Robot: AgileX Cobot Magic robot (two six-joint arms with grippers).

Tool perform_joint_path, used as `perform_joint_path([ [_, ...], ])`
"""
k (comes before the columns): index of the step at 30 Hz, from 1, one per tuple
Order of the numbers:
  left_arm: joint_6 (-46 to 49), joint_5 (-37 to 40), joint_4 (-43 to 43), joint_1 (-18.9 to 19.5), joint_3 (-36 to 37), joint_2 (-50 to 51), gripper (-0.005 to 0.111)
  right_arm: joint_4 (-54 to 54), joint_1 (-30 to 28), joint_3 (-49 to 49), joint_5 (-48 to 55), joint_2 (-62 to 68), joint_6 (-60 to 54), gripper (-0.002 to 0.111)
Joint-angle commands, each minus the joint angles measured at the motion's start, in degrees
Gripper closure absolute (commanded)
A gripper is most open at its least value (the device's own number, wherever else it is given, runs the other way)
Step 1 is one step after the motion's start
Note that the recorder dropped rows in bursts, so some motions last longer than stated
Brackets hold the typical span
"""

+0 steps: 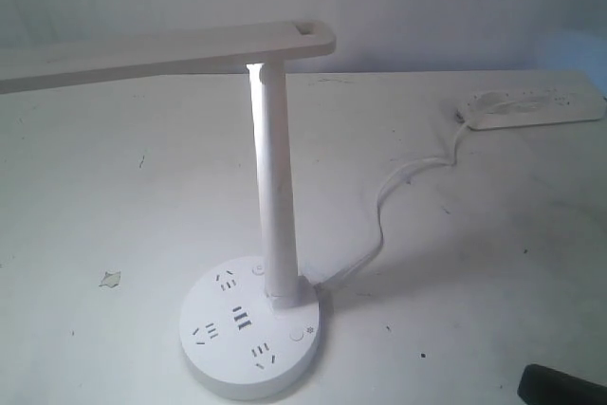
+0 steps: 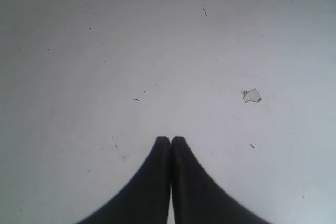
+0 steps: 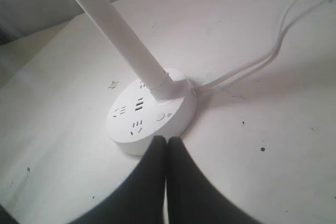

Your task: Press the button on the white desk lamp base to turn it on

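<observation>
The white desk lamp base (image 1: 220, 359) is a flat round disc with dark socket slots near the table's front edge. Its slim pole (image 1: 273, 187) rises to a long flat arm (image 1: 161, 52). The button (image 1: 298, 334), a small ringed circle beside a tiny sun mark, sits on the disc's right side. In the right wrist view my right gripper (image 3: 167, 139) is shut and empty, its tips above the table, well short of the base (image 3: 126, 129) and the button (image 3: 160, 116). My left gripper (image 2: 170, 139) is shut over bare table, with the lamp out of its view.
A white cable (image 1: 408, 177) runs from the base to a white power strip (image 1: 531, 109) at the back right. A smaller plain button (image 1: 258, 270) lies behind the pole. A chipped spot (image 1: 111, 279) marks the table left of the base. My right arm (image 1: 560, 388) shows dark at the bottom right corner.
</observation>
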Motion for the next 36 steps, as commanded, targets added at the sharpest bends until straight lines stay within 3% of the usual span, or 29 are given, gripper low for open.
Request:
perform_joint_path([
  [1,0.0,0.1,0.0,0.0,0.1,-0.2,0.107,0.1,-0.3,0.1,0.2,-0.3,0.3,0.108],
  [9,0.0,0.1,0.0,0.0,0.1,-0.2,0.107,-0.2,-1.4,0.1,0.0,-0.3,-2.7,0.108],
  [13,0.0,0.1,0.0,0.0,0.1,-0.2,0.107,-1.9,-9.8,0.1,-1.1,-0.3,-3.9,0.108],
  [22,0.0,0.1,0.0,0.0,0.1,-0.2,0.107,-23.6,-28.8,0.1,-2.4,-0.3,-3.9,0.108],
  [27,0.0,0.1,0.0,0.0,0.1,-0.2,0.107,-27.2,-37.2,0.1,1.4,-0.3,-3.9,0.108],
  [32,0.0,0.1,0.0,0.0,0.1,-0.2,0.107,-27.2,-42.9,0.1,1.1,-0.3,-8.1,0.108],
  [36,0.0,0.1,0.0,0.0,0.1,-0.2,0.107,-27.2,-43.0,0.1,1.8,-0.3,-12.9,0.108],
])
